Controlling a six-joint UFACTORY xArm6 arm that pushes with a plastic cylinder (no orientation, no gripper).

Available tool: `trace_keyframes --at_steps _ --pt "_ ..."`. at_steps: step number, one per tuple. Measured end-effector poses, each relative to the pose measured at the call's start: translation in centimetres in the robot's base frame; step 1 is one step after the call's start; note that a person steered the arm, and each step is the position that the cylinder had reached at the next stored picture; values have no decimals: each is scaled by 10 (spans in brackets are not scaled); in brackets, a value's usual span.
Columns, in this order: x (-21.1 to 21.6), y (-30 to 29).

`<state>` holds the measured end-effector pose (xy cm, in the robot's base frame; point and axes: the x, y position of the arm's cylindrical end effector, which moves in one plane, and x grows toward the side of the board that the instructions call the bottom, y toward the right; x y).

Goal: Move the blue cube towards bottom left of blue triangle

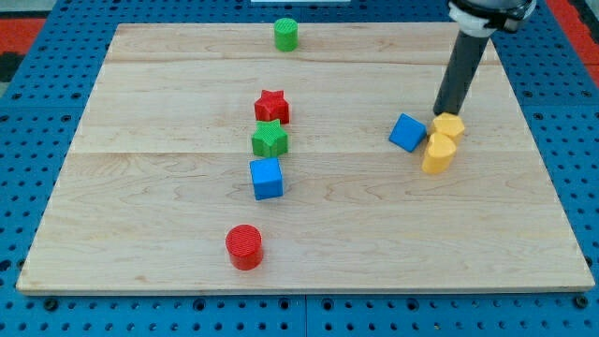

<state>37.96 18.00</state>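
Note:
The blue cube [267,178] sits left of the board's middle, just below the green star [270,139]. A second blue block [408,132], angular and most likely the blue triangle, lies at the view's right. My tip [443,112] is at the right, just above a yellow block [449,125] and slightly up and right of that second blue block. The tip is far from the blue cube.
A red star [272,106] sits above the green star. A second yellow block [438,153] lies below the first and touches it. A red cylinder [244,247] is at the lower left. A green cylinder [286,35] is near the top edge of the wooden board [140,187].

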Motion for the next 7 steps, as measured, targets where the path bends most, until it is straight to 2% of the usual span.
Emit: trace_keyframes --at_steps 1,2,3,4,5,6,7 --pt "-39 54" --pt "56 112" --pt "157 36" --pt "171 -99" --pt "147 -171" --pt "146 -246" --pt "128 -287"
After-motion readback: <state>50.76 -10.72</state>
